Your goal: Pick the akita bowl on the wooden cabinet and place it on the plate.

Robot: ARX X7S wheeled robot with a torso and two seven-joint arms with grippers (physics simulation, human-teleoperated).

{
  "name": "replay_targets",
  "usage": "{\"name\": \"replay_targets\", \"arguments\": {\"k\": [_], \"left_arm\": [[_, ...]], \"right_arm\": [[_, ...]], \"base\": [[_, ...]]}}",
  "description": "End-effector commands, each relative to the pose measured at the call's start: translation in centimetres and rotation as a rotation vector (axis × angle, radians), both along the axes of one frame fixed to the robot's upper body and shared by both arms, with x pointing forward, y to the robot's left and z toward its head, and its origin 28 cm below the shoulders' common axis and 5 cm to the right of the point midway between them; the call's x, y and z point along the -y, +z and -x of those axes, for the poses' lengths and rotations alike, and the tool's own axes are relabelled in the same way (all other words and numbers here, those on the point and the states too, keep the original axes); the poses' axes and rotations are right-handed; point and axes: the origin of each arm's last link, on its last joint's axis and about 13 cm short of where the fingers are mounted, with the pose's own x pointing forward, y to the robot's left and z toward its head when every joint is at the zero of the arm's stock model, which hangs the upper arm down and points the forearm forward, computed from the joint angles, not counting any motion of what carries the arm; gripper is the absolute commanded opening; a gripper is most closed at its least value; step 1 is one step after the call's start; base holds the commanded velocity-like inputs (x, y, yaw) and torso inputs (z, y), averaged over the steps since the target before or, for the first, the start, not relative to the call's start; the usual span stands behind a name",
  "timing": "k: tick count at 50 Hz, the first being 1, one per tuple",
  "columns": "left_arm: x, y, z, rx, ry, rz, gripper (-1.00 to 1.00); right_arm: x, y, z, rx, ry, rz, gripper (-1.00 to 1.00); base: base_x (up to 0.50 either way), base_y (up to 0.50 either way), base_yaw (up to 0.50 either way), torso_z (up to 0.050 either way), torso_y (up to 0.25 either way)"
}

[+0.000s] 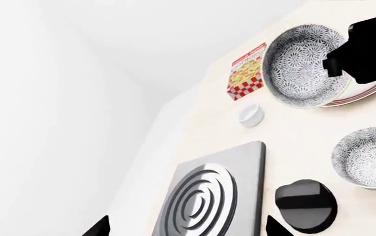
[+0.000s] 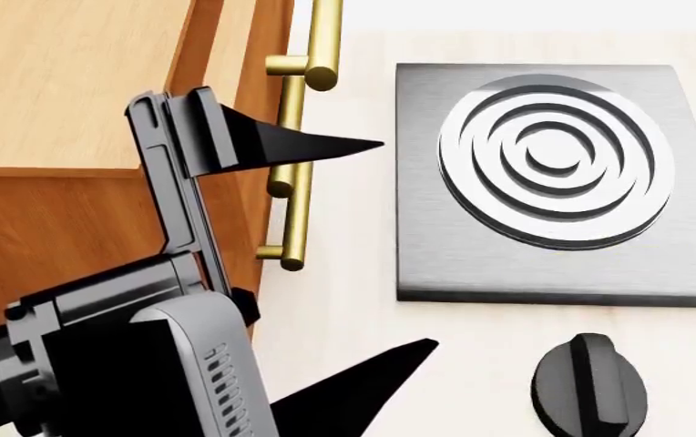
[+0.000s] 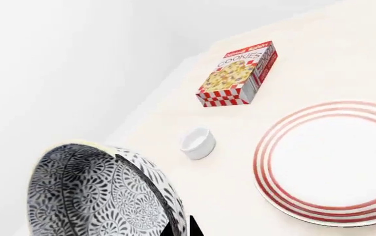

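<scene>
The akita bowl [image 3: 93,191], white with a dense dark floral pattern, hangs tilted in the air with my right gripper [image 3: 182,227] shut on its rim. In the left wrist view the same bowl [image 1: 298,66] hovers partly over the red-ringed plate [image 1: 372,91], with the right gripper [image 1: 365,49] black beside it. The plate [image 3: 332,162] lies on the pale table, off to one side of the bowl. The wooden cabinet [image 2: 68,82] fills the head view's left. My left gripper [image 2: 405,244] stands open beside it over the table, holding nothing.
A grey stove [image 2: 555,173] with a ringed burner and a black knob [image 2: 588,387] lie near the left gripper. A second patterned bowl [image 1: 368,157], a small white cup [image 3: 197,142] and a cookie box [image 3: 237,73] sit on the table near the plate.
</scene>
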Motion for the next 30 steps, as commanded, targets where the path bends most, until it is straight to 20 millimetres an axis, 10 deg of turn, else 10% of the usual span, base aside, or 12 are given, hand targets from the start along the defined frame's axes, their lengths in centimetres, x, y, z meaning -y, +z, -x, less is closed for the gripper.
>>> {"name": "replay_targets", "arguments": {"k": [1,30], "left_arm": [[0.1,-0.1,0.0,0.000,-0.006,0.003,1.00],[0.1,-0.6,-0.3,-0.013,0.000,0.013,1.00]], "right_arm": [[0.9,-0.3,-0.8,0.007,-0.052,-0.086,-1.00],[2.1,1.5,-1.9,0.130,-0.124,-0.153,-1.00]], "base": [[0.00,0.00,0.00,0.000,0.000],[0.00,0.00,0.00,0.000,0.000]]}}
